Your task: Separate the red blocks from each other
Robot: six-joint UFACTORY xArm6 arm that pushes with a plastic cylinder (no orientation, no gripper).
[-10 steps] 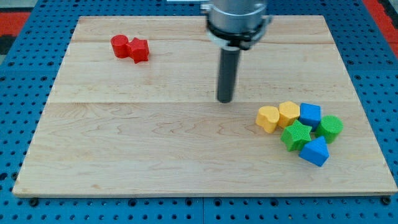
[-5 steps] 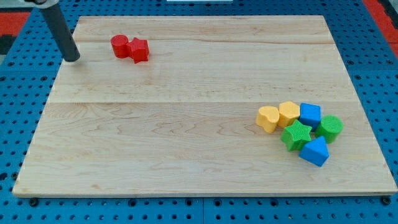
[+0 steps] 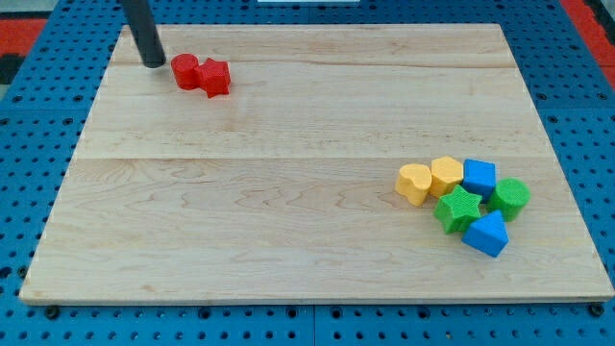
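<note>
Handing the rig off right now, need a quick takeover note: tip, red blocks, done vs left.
Tip: my tip is down on the board near the view's top left, just to the view's left of the red pair, a small gap away, not touching.
Red blocks: the rounded red block and the angular red block sit side by side, pressed together.
Other blocks: two yellow, two blue and two green lie clustered at the view's lower right, far from the job.
Done: nothing; the reds are not yet separated.
Left: push one red block away from the other, probably by working the tip in between them.
</note>
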